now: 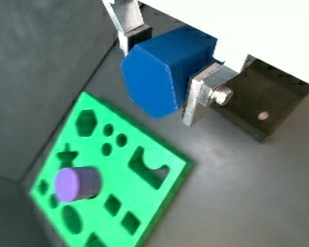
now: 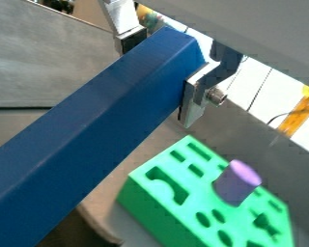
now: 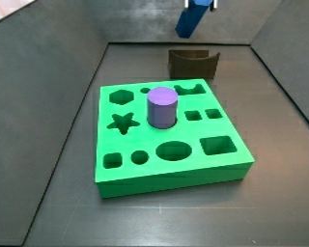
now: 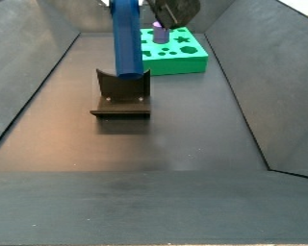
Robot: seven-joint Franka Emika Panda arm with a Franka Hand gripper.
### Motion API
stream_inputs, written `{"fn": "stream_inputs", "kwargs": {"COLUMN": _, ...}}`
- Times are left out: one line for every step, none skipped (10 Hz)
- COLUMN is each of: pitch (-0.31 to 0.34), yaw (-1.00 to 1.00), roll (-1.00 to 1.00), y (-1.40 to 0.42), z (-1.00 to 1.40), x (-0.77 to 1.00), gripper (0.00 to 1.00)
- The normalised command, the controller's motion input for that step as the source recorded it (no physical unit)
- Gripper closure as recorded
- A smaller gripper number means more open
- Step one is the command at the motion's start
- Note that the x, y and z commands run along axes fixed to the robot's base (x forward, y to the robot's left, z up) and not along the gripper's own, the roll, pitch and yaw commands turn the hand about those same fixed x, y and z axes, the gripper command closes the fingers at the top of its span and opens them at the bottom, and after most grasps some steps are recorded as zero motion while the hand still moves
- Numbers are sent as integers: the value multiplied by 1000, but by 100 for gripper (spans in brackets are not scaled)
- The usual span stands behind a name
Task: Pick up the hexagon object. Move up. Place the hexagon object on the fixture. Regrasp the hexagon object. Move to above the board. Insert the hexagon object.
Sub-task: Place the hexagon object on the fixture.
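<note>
The hexagon object is a long blue bar [image 1: 166, 72] held between my gripper's [image 1: 165, 66] silver fingers [image 1: 200, 92]; it also fills a wrist view [image 2: 99, 130]. In a side view the bar [image 4: 124, 36] hangs upright above the dark fixture [image 4: 120, 94], which also shows in a wrist view [image 1: 265, 96] and a side view [image 3: 193, 64]. My gripper [image 3: 196, 4] is high at the back, over the fixture. The green board [image 3: 164, 138] lies in front, with a purple peg [image 3: 161, 107] standing in it. The board also shows in both wrist views [image 1: 112, 174] [image 2: 203, 198].
Grey bin walls [image 3: 61, 87] slope up around the dark floor [image 4: 143, 163]. The board [image 4: 173, 53] sits at the far end beyond the fixture in a side view. The purple peg [image 1: 77, 183] stands near the middle of the board.
</note>
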Motion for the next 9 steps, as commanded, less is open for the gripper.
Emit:
{"fn": "stream_inputs", "kwargs": {"pitch": 156, "yaw": -230, "roll": -751, "y": 45, "z": -19, "x": 86, "gripper": 100}}
{"fn": "stream_inputs", "kwargs": {"pitch": 126, "yaw": -232, "roll": -629, "y": 46, "z": -18, "x": 90, "gripper": 100}}
{"fn": "stream_inputs", "kwargs": {"pitch": 69, "yaw": -228, "roll": -387, "y": 46, "z": -20, "x": 87, "gripper": 100}}
{"fn": "stream_inputs", "kwargs": {"pitch": 31, "yaw": -215, "roll": -250, "y": 35, "z": -8, "x": 82, "gripper": 100}}
{"fn": "stream_inputs", "kwargs": {"pitch": -61, "yaw": -162, "roll": -153, "y": 23, "z": -1000, "x": 87, "gripper": 100}}
{"fn": "stream_inputs", "kwargs": {"pitch": -90, "yaw": -144, "roll": -131, "y": 26, "z": -1000, "x": 82, "gripper": 100}}
{"fn": "stream_inputs", "kwargs": {"pitch": -118, "yaw": -99, "roll": -117, "y": 27, "z": -1000, "x": 103, "gripper": 100}}
{"fn": "stream_inputs", "kwargs": {"pitch": -119, "yaw": -65, "roll": -95, "y": 30, "z": -1000, "x": 105, "gripper": 100}}
{"fn": "stream_inputs", "kwargs": {"pitch": -120, "yaw": -24, "roll": -76, "y": 30, "z": -1000, "x": 109, "gripper": 100}}
